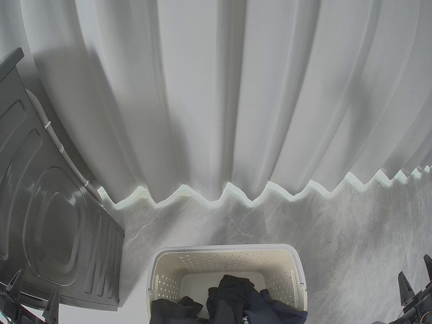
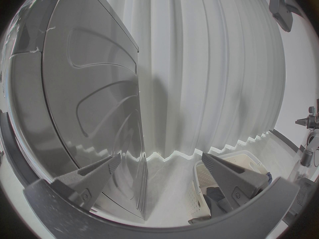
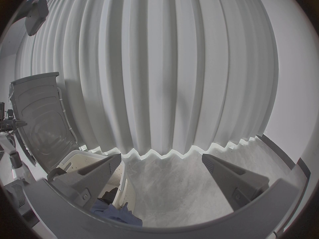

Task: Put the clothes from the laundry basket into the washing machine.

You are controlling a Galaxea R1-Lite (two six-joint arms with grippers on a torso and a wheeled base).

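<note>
A cream perforated laundry basket [image 1: 225,259] stands on the floor at the bottom centre, holding dark navy and black clothes [image 1: 234,300]. The grey washing machine [image 1: 49,221] stands to its left, side panel facing me. My left gripper [image 1: 33,293] hovers open at the bottom left, in front of the machine's lower corner. My right gripper [image 1: 416,280] hovers open at the bottom right, to the right of the basket. In the left wrist view the open gripper [image 2: 161,161] frames the machine [image 2: 89,107] and the basket [image 2: 229,163]. In the right wrist view the open gripper [image 3: 161,161] stands beside the basket [image 3: 83,160] and clothes [image 3: 113,211].
A white pleated curtain [image 1: 225,91] hangs across the whole back, ending just above the grey marble floor [image 1: 351,230]. A ribbed drain hose [image 1: 58,145] runs down the machine's rear edge. Open floor lies right of the basket.
</note>
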